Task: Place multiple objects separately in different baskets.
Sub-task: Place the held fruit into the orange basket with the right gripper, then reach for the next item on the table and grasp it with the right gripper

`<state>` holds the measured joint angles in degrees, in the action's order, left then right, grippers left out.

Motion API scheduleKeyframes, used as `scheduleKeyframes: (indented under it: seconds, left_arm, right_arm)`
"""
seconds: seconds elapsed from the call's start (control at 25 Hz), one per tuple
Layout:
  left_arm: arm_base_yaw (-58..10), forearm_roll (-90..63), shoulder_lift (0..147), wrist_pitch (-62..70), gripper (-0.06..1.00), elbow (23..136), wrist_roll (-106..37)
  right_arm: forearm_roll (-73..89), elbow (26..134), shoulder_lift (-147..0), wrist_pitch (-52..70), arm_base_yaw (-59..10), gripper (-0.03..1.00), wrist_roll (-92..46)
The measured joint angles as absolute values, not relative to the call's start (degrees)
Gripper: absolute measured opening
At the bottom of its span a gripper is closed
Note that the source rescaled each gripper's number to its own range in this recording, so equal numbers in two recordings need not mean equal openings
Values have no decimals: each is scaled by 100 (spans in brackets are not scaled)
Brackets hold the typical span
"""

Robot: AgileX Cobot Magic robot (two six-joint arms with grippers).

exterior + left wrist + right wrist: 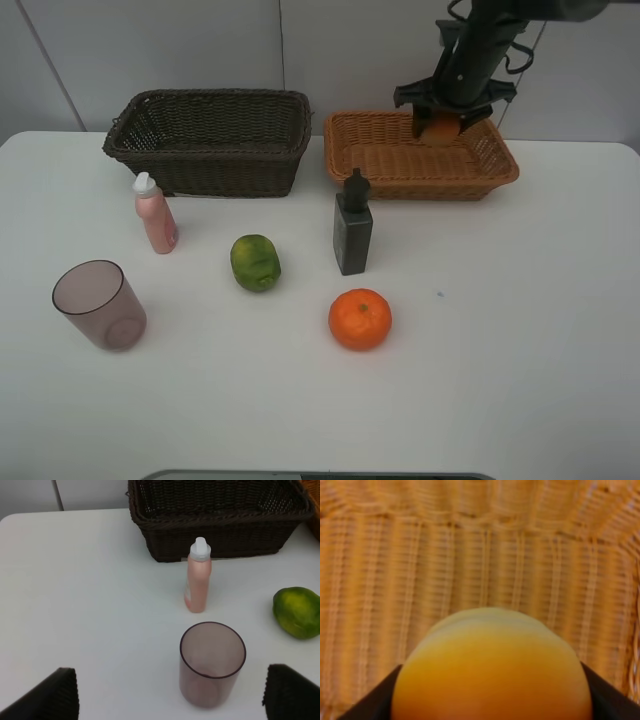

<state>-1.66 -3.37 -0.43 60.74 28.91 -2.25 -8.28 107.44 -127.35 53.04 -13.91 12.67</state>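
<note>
Presently my right gripper [444, 122] clasps the peach-like fruit [490, 670] over the light tan basket [400, 160]; my left gripper [170, 700] hangs spread wide near the mauve cup [212, 655].

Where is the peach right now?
In the high view, the peach is gripped in the right pincer, over the back right part of the light orange basket.
</note>
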Motion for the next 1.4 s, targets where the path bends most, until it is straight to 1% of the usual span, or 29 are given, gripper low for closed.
scheduleKeyframes:
  seconds: [0.24, 0.84, 0.88, 0.92, 1.0, 1.08, 1.12, 1.2, 1.4]
  left_arm:
    - [-166, -337, -43, 6074, 95, 2891, -225]
    - [-166, -337, -43, 6074, 95, 2891, -225]
    - [-166, -337, -43, 6074, 95, 2891, -225]
    - [-166, -337, -43, 6074, 95, 2891, -225]
    - [-166, -337, -43, 6074, 95, 2891, -225]
    - [-166, -337, -43, 6074, 95, 2891, -225]
    - [-166, -337, -43, 6074, 95, 2891, -225]
    - [-166, -337, -43, 6074, 95, 2891, -225]
    - [-166, -337, -43, 6074, 95, 2891, -225]
  right_arm:
    - [-829, 10762, -13031, 4801, -1293, 39, 1259]
    - [-844, 10762, -13441, 4529, -1221, 40, 1112]
    - [-844, 10762, -13441, 4518, -1221, 44, 1112]
    - [-844, 10762, -13441, 4518, -1221, 53, 1112]
    - [-844, 10762, -13441, 4508, -1221, 76, 1112]
    - [-844, 10762, -13441, 4508, -1221, 91, 1112]
    - [-844, 10762, -13441, 4508, -1221, 94, 1112]
    - [-844, 10762, -13417, 4514, -1221, 98, 1112]
    - [-851, 10762, -13171, 4715, -1221, 100, 1108]
